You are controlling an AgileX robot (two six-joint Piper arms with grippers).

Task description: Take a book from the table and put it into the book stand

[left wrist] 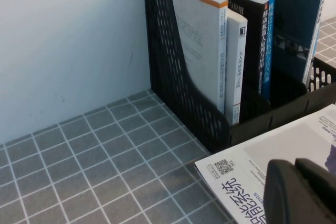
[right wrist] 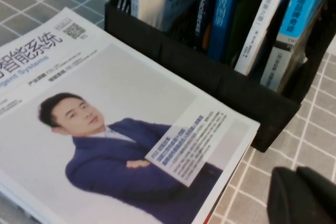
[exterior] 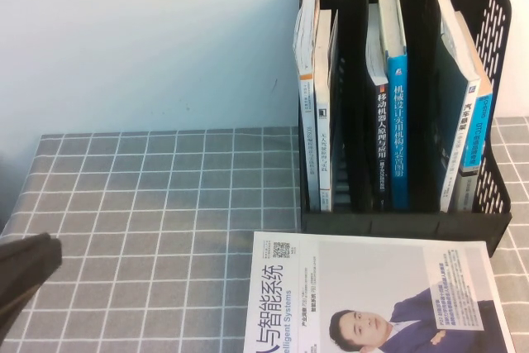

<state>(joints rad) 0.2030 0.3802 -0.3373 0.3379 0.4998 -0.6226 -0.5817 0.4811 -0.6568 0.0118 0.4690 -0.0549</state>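
Book (exterior: 398, 121): large, thick, blue spine with white characters, pale cover edge showing at the top. Upright in the middle slot of the book stand (exterior: 397, 225), touching a black-spined volume (exterior: 380, 146) on the robot's left. Not lying on the bench (exterior: 165, 196); judged as already shelved.

Handling, judged: heavy for its size, stiff as a closed block, glossy cover likely slippery. Pages apt to fan open if taken by one board only. Best hold across the full thickness, near the spine or on the upper corner standing proud of its neighbours.

Book stand: black, three slots, perforated side walls, at the back right of the bench against the pale wall. Two light volumes in the left slot, one white-spined and one with a blue and grey spine in the right slot.

Magazine (exterior: 372, 287): white, portrait of a suited man, flat on the bench just in front of the stand. Thin, floppy, not the item sought.

Left gripper (exterior: 25, 274): low at the near left edge of the bench, well apart from the stand. Jaws: cannot tell whether apart or together.

Right gripper (right wrist: 302, 198): out of the high view; in its wrist view, above the bench beside the magazine's corner, near the stand's front. Jaws: cannot tell.
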